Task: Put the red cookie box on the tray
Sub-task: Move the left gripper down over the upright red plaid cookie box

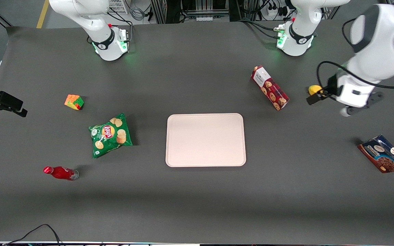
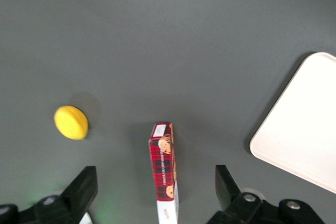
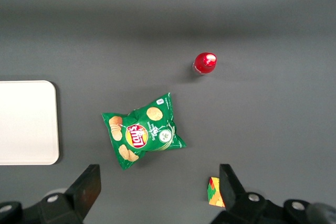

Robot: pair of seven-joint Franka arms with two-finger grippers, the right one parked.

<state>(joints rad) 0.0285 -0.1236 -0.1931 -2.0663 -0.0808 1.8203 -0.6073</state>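
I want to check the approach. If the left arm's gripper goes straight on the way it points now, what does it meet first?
Probably the red cookie box, standing on edge between the open fingers of the gripper, which hangs above the table; depth is unclear.

The long dark-red plaid cardboard cookie box looks smooth and printed. The large pale pinkish-white tray reads as matt plastic. The dark grey table surface is dull and matt. The matt black gripper hangs above the box, jaws spread.
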